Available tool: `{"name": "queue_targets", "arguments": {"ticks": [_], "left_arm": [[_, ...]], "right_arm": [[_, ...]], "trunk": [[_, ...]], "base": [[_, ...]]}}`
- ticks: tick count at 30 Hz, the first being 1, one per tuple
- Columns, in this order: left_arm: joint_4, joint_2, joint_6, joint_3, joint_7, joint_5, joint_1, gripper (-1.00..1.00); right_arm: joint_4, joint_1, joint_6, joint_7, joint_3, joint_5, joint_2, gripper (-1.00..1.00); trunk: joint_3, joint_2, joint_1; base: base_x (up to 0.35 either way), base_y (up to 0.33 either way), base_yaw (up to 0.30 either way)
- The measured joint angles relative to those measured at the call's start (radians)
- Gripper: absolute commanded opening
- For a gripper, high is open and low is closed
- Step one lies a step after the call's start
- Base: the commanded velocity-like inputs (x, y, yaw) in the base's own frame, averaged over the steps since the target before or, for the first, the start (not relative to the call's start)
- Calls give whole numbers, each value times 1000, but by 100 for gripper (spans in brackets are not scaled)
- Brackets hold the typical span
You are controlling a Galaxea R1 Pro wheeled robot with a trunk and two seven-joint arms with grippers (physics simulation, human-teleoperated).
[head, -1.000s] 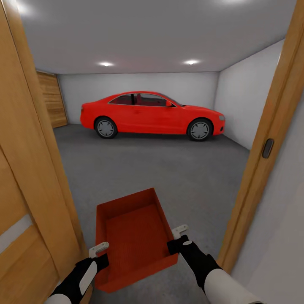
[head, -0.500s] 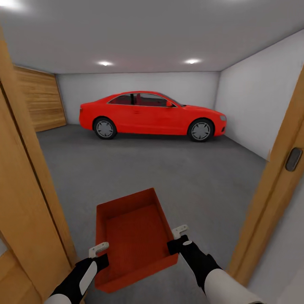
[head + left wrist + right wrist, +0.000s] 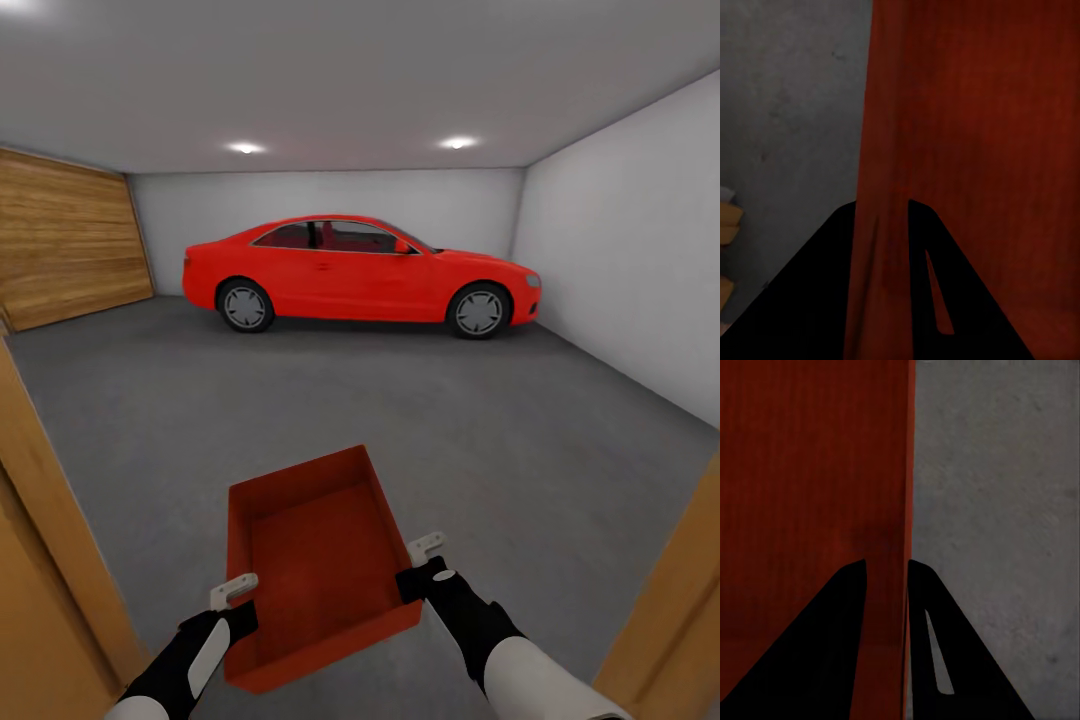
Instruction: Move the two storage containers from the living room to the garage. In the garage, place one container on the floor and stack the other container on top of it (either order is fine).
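Note:
I carry one orange-red storage container in front of me, held level above the grey concrete floor of the garage. My left gripper is shut on its left wall. My right gripper is shut on its right wall. Each wrist view shows the thin wall running between the two dark fingers, with ribbed bottom on one side and concrete on the other. The container is empty.
A red car is parked across the far end. White walls stand behind and to the right. A wooden panel lines the left wall. Wooden door-frame edges sit close at lower left and lower right.
The view has advanced through the doorway: the door frames have slid outward to the picture's edges and more garage floor and left wall show. Both grippers keep the same hold on the container.

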Motion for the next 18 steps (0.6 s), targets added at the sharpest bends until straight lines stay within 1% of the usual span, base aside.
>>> {"name": "queue_targets", "arguments": {"ticks": [18], "left_arm": [[0,0,0,0,0,0,0,-100]], "right_arm": [[0,0,0,0,0,0,0,-100]], "trunk": [[0,0,0]], "base": [[340,0,0]]}}
